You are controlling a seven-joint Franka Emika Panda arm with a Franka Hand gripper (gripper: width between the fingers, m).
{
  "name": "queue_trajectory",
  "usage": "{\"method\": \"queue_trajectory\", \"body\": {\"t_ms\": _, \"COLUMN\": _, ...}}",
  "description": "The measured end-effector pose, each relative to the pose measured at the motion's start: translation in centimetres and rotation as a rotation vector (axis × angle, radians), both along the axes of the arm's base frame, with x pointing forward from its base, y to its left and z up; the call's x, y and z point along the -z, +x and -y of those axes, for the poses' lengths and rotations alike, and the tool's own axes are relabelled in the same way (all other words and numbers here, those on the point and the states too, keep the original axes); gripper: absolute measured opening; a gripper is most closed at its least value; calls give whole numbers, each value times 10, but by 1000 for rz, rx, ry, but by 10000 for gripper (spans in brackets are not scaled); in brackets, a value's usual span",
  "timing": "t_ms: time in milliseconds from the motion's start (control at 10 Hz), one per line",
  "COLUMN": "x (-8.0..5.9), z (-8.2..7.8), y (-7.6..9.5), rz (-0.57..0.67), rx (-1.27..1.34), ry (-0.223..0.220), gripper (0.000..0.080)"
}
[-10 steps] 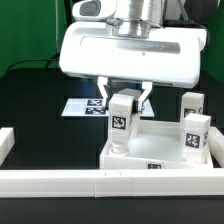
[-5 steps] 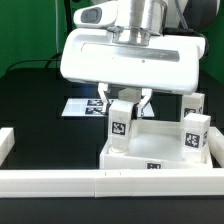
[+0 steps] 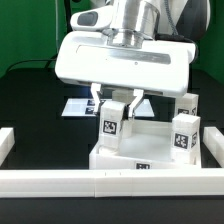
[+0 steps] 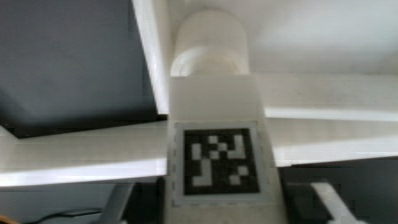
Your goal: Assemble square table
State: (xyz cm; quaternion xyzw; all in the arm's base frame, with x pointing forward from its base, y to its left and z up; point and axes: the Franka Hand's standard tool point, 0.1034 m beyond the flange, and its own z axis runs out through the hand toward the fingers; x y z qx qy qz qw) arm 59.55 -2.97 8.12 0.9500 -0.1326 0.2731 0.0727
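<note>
gripper (image 3: 118, 101) clamped on tagged leg post (image 3: 112, 124), post upright at near-left corner of square panel (image 3: 150, 150) | second leg post (image 3: 183, 133) stands on panel's right side | border rail (image 3: 110, 181) along near edge

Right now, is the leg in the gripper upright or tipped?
Tipped slightly. In the exterior view the leg held by the gripper leans, its tag edges slanted, over a corner of the square panel.

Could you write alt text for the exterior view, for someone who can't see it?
A white robot gripper grips a short white tagged leg post over a corner of a white square panel. Another leg post stands on the exterior view's right.
</note>
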Motion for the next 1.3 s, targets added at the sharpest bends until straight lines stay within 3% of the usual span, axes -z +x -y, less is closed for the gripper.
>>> {"method": "queue_trajectory", "body": {"t_ms": 100, "x": 0, "z": 0, "y": 0, "rz": 0, "rx": 0, "ry": 0, "gripper": 477}}
{"method": "queue_trajectory", "body": {"t_ms": 200, "x": 0, "z": 0, "y": 0, "rz": 0, "rx": 0, "ry": 0, "gripper": 477}}
{"method": "queue_trajectory", "body": {"t_ms": 300, "x": 0, "z": 0, "y": 0, "rz": 0, "rx": -1, "ry": 0, "gripper": 610}}
{"method": "queue_trajectory", "body": {"t_ms": 400, "x": -9, "z": 0, "y": 2, "rz": -24, "rx": -5, "ry": 18, "gripper": 637}}
{"method": "queue_trajectory", "body": {"t_ms": 800, "x": -44, "z": 3, "y": 10, "rz": -58, "rx": -18, "ry": 71, "gripper": 649}}
{"method": "queue_trajectory", "body": {"t_ms": 1300, "x": -35, "z": 9, "y": 9, "rz": -100, "rx": -11, "ry": 75, "gripper": 649}}
